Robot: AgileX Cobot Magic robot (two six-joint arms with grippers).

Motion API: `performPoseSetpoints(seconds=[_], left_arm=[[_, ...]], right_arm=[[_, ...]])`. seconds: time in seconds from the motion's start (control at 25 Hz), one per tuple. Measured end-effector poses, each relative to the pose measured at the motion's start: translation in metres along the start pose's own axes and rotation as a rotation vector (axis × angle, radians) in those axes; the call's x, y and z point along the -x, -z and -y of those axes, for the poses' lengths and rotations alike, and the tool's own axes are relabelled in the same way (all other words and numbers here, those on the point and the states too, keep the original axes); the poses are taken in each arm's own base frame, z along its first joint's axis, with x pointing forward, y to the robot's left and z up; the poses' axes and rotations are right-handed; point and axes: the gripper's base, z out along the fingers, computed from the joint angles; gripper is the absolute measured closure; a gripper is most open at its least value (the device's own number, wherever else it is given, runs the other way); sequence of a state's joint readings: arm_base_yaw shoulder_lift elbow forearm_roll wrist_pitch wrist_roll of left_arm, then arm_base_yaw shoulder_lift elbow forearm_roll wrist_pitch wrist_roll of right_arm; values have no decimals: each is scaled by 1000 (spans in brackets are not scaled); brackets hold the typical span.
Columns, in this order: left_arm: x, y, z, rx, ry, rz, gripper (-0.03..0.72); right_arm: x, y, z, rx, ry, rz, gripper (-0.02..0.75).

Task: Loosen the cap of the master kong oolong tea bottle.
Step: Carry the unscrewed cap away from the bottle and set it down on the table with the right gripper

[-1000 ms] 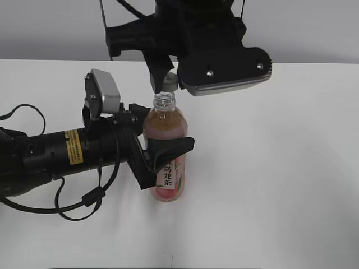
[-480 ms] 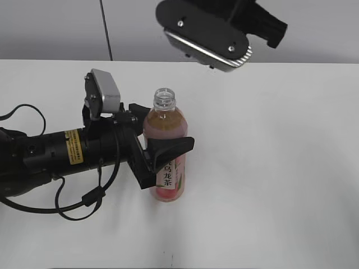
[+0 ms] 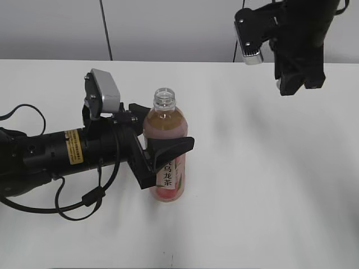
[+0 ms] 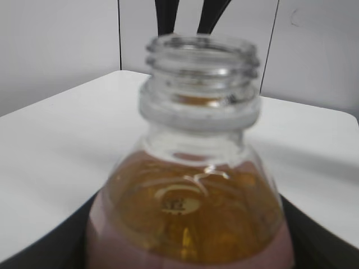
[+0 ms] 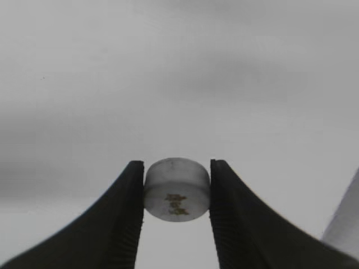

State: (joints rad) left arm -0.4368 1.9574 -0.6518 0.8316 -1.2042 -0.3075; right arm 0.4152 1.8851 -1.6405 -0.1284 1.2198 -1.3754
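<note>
The master kong oolong tea bottle (image 3: 166, 128) stands upright on the white table, its neck open with no cap on it. My left gripper (image 3: 161, 152) is shut on the bottle around its middle, across the pink label. In the left wrist view the open threaded neck (image 4: 201, 67) and amber tea fill the frame. My right gripper (image 3: 291, 84) hangs high at the upper right, well away from the bottle. It is shut on the small white cap (image 5: 177, 189), which has a small dark logo facing the camera.
The white table (image 3: 269, 185) extends to the right and front of the bottle. The left arm and its black cable (image 3: 84, 202) lie along the table's left side. A grey wall stands behind.
My right gripper has moved away from above the bottle's neck and swung to the upper right, carrying the cap. The left gripper and the bottle have not moved.
</note>
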Motion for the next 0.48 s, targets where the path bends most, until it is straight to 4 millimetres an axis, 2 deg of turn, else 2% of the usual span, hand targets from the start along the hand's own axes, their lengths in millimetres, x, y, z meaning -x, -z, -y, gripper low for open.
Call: performPoseSetpoints(seconds=[0.12,0.24,0.36,0.48], left_arm=[[0,0,0,0,0,0,241],[0,0,0,0,0,0,241],[0,0,0,0,0,1,241],[0,0,0,0,0,1,241]], right_arm=[[-26,-27,5,69,-343,-2,465],[-42,-59,4,167,-669,5,465],[-44,-90,-11,272,-845,-33,465],[-41,-112,-33,378,-936,-93,465]])
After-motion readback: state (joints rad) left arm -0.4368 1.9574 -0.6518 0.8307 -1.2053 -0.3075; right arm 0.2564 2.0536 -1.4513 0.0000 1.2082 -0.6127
